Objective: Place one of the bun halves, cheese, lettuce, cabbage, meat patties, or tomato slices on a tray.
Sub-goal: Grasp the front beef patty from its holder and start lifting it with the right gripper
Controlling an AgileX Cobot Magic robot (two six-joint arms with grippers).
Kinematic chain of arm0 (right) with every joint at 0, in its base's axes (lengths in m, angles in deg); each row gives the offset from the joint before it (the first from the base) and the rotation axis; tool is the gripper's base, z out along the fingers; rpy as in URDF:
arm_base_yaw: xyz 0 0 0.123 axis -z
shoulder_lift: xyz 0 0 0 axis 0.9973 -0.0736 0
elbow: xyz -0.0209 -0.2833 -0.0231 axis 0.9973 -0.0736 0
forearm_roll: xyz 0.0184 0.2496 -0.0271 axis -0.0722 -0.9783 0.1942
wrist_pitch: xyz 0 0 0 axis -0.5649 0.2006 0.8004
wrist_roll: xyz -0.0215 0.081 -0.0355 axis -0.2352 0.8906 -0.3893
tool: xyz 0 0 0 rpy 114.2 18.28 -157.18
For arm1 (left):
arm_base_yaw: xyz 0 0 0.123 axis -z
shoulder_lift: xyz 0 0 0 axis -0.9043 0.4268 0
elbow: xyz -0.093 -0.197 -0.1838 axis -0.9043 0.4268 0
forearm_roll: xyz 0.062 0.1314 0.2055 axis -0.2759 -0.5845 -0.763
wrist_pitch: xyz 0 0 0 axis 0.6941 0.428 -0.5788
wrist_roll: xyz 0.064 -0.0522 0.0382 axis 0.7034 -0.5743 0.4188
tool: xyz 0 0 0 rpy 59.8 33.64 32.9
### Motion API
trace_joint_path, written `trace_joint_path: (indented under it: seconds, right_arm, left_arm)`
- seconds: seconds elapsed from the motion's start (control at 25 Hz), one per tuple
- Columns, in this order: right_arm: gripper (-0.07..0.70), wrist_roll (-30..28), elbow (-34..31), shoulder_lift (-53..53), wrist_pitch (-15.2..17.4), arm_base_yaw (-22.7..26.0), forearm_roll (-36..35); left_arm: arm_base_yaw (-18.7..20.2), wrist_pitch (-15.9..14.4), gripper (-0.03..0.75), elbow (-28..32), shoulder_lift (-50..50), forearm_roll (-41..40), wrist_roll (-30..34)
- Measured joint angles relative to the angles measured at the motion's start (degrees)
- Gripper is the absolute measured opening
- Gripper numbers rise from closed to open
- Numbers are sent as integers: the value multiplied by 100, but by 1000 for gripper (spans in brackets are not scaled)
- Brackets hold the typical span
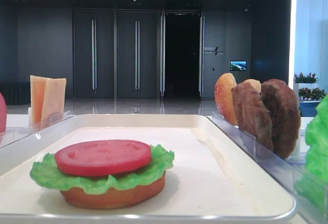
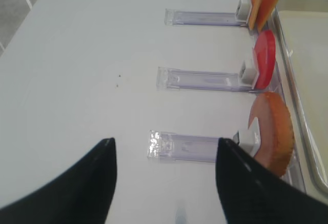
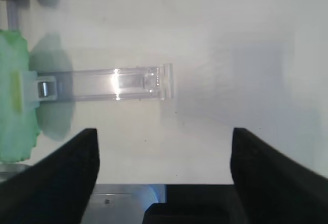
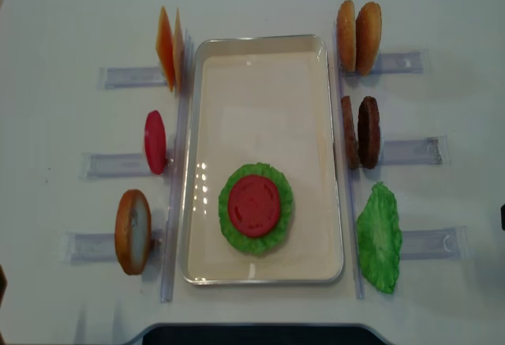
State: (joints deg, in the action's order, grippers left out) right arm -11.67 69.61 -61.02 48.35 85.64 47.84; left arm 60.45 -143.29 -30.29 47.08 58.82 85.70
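We find no text that we can read in any view. A small pale sign [image 1: 212, 51] on the dark back wall carries marks too small and blurred to make out, and a little lit screen [image 1: 238, 65] beside it shows only a picture.

One tray [image 4: 331, 163]. Four bun halves [image 4: 132, 231], two meat patties [image 4: 368, 132], two cheese slices [image 4: 165, 48]. Two tomato slices [image 4: 155, 141], two lettuce pieces [image 4: 379, 237].

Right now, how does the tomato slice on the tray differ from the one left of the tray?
The tomato slice on the tray lies flat atop lettuce; the tomato slice in the left rail stands on edge. The first sits inside the tray, the second outside it. Both are round, red and ungripped.
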Motion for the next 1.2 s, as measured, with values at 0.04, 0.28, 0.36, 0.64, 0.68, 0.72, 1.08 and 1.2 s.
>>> trace_joint_path:
  seconds: [0.04,0.28,0.36,0.64,0.68,0.72,1.08,1.2]
  right_arm:
    - [535,0,140,-185,-6,0,41]
    - [535,0,809,-1378,0,-10,283]
    - [535,0,1095,-1717,4,-10,289]
    - [535,0,2030,-2615,4,-10,-63]
    - [535,0,2129,-2706,4,-10,-91]
    - [535,0,2196,-2791,4,-10,-118]
    - [535,191,2408,-3152,4,-198,-269]
    - [535,691,2408,-3152,-36,-604,1]
  left_arm:
    - [0,0,463,0,0,0,0]
    - [0,0,463,4,0,0,0]
    - [0,0,463,4,0,0,0]
    - [0,0,463,4,0,0,0]
    - [0,0,463,4,0,0,0]
    - [0,0,463,4,0,0,0]
    - [0,0,463,4,0,0,0]
    - [0,0,463,4,0,0,0]
